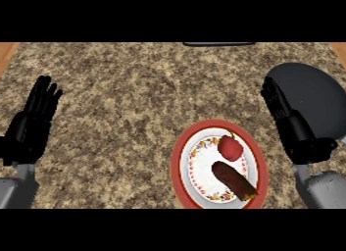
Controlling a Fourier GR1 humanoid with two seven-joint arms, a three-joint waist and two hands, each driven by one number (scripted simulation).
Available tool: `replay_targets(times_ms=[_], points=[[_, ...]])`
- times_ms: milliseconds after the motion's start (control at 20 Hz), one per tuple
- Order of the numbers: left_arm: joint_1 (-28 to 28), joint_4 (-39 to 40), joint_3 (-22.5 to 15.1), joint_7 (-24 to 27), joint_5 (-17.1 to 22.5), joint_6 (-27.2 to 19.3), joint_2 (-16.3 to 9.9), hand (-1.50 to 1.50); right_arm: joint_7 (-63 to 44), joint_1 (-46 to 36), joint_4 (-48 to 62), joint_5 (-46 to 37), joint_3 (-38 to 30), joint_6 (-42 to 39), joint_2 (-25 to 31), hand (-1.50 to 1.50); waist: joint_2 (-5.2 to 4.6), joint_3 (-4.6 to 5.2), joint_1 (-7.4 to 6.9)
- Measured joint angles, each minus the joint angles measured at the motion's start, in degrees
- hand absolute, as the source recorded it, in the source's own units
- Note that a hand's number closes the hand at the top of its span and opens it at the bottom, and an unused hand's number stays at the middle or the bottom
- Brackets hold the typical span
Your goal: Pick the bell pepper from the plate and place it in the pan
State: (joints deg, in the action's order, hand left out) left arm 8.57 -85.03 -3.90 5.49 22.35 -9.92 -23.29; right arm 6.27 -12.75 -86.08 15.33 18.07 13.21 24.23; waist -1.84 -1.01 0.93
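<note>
A red bell pepper (230, 146) lies on the upper part of a red-rimmed white plate (179, 164) at the lower middle of the counter. The dark round pan (320, 100) sits at the right, its handle reaching toward the right edge. My right hand (291, 125) stands open with fingers straight up, between the plate and the pan, just right of the pepper and touching neither. At the far left my left hand (32, 122) rests open, fingers up, well away from the plate.
A dark brown elongated food item (234, 180) lies on the plate's lower part, below the pepper. The speckled granite counter (132, 88) has wooden edges at both sides. A dark object (219, 44) shows at the far top edge.
</note>
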Motion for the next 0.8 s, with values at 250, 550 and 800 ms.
replay_targets(times_ms=[250,550,800], points=[[-1.3,-2.3,-4.8,0.9,-4.5,-1.0,3.0,0.00,-0.4,-0.5,-4.7,-3.2,-0.3,2.6,-0.8,1.50,1.44,0.71,-0.42],[-4.2,-3.2,-9.3,2.7,-7.4,-1.6,6.1,0.00,-3.4,8.6,-11.0,-14.2,-1.7,15.2,2.9,-1.50,2.31,1.12,1.51],[-6.2,-5.1,-12.1,2.6,-9.5,-2.2,7.8,0.00,-5.4,21.4,-21.0,-23.7,1.2,20.0,7.2,-1.50,2.29,1.10,0.88]])
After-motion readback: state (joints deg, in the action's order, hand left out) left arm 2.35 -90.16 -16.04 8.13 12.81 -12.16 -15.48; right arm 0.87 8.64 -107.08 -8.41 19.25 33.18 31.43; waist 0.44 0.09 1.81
